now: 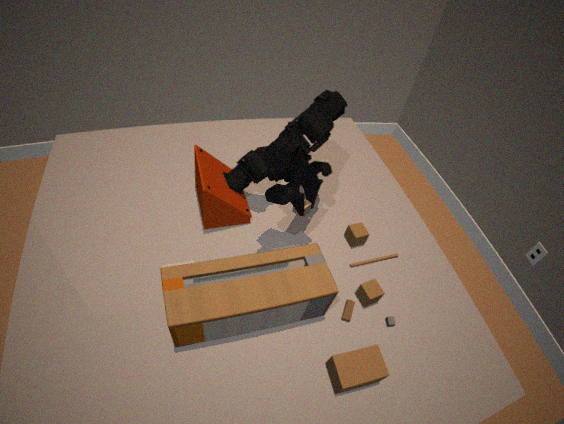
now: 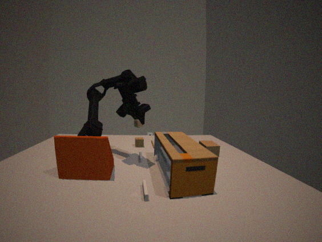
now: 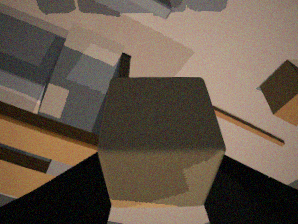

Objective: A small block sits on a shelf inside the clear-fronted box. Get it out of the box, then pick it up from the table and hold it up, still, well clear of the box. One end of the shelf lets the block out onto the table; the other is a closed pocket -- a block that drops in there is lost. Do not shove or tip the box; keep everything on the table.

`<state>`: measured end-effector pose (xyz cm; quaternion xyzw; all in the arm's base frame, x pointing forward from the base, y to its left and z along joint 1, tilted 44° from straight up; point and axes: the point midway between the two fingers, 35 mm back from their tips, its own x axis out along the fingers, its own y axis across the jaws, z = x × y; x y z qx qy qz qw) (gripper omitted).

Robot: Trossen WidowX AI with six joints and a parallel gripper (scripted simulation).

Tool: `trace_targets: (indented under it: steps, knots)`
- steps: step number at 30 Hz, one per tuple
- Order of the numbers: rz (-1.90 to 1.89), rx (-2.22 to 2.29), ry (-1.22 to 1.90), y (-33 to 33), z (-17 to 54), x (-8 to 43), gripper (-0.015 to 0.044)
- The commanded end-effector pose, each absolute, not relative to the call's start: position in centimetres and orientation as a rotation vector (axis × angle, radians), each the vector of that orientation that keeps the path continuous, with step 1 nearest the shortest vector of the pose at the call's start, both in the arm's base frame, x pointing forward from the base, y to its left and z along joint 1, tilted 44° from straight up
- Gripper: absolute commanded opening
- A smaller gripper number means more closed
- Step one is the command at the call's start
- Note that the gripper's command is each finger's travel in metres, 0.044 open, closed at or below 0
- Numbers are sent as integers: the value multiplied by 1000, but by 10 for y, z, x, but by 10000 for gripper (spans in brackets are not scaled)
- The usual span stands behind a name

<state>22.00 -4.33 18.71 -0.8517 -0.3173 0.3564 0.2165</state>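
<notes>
My gripper (image 1: 302,201) is shut on a small tan block (image 2: 138,123) and holds it in the air, well above the table. In the wrist view the block (image 3: 160,141) fills the middle of the frame between my dark fingers. The long tan box (image 1: 247,292) with a slot in its top and a clear front stands on the table in front of the gripper, apart from it. It also shows end-on in the exterior view (image 2: 185,162). The gripper (image 2: 139,118) hangs higher than the box top and behind its far end.
An orange wedge (image 1: 217,190) stands by the arm's base. Two tan cubes (image 1: 356,234) (image 1: 370,291), a thin stick (image 1: 373,260), a short tan piece (image 1: 348,310), a tiny grey cube (image 1: 390,321) and a larger tan block (image 1: 357,366) lie right of the box. A white bar (image 2: 145,189) lies beside the box.
</notes>
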Motion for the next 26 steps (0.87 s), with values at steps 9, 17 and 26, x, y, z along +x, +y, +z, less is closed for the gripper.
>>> trace_targets:
  steps: [9, 17, 26]
  knots:
    - [981, -2354, -877, -43, 188, 221, 0]
    - [981, -2354, -877, -43, 188, 221, 0]
    - [981, -2354, -877, -43, 188, 221, 0]
